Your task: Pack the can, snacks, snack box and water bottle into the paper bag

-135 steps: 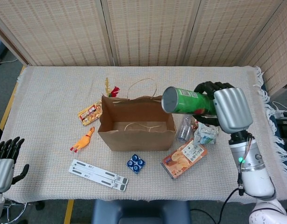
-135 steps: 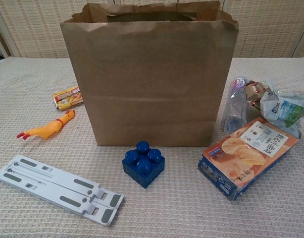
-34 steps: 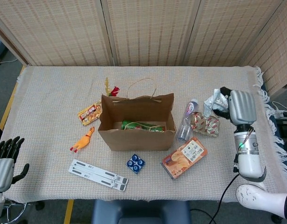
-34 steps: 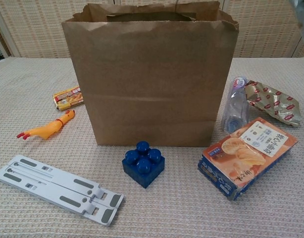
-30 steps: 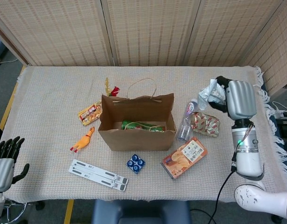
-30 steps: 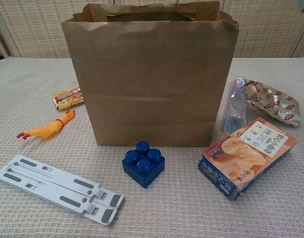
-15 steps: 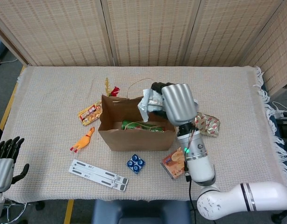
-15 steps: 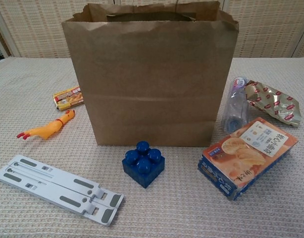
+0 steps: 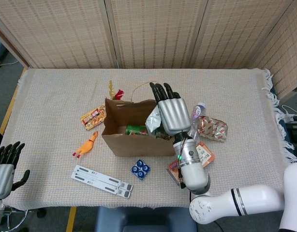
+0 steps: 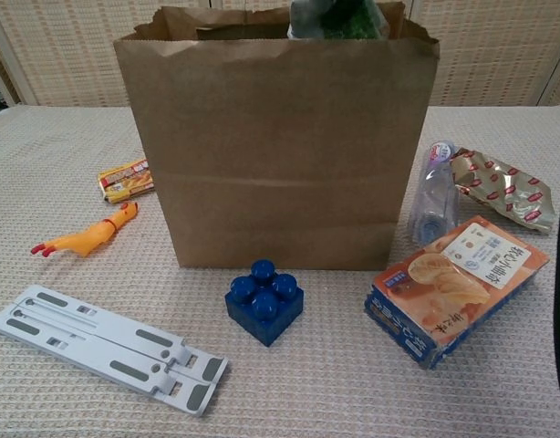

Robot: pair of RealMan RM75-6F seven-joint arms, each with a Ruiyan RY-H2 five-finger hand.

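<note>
While the cloth-covered tabletop (image 9: 51, 92) fills most of the head view, the step in hand sits at its centre: the brown paper bag (image 9: 139, 133) stands upright with its mouth open, and the right hand (image 9: 171, 113) hovers over the bag's right half with fingers stretched flat and apart. A crinkled silver snack pouch (image 9: 153, 118) shows at the hand's left edge, over the mouth; whether the thumb pinches it or it is loose cannot be told. To do this well, the hand should make sure the pouch drops clear inside beside the green can (image 9: 136, 129), then rise straight up without snagging the bag's rim or twine handle. Right of the bag, partly hidden by the arm, lie the orange snack box (image 10: 458, 285), the clear plastic water bottle (image 10: 433, 203) near the bag's side, and the gold foil snack packet (image 10: 503, 187); these are judged still to pack. At the lower left corner the left hand (image 9: 6, 166) rests off the tabletop, fingers apart, holding nothing.
</note>
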